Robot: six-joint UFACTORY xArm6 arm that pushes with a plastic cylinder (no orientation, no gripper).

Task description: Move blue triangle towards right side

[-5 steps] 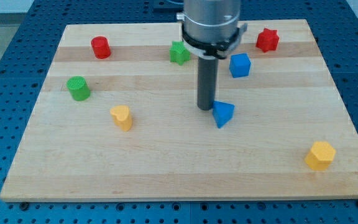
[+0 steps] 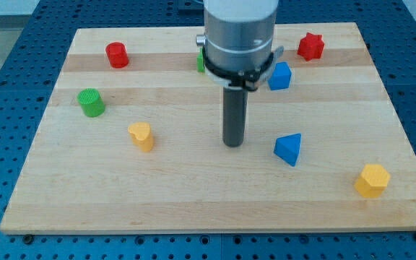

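Seen left to right across the wooden table point(image 2: 56, 195): green cylinder point(image 2: 91, 102) near the left edge, red cylinder point(image 2: 116, 55) toward the top left corner, yellow block point(image 2: 141, 136) below them. Near the middle, upright dark rod under a grey housing, my tip point(image 2: 234, 144) on the table, a green block point(image 2: 201, 62) half hidden behind the housing. No claw on this arm; nothing held. Blue triangle point(image 2: 288, 149) right of my tip, clearly apart, roughly level with it. Blue cube point(image 2: 279, 76) above. Red star point(image 2: 310, 46) at the top right corner, yellow hexagon point(image 2: 372, 180) near the bottom right corner.

Likely mid-push, out of contact. Next: close the gap, meet the triangle's left face, push rightward.
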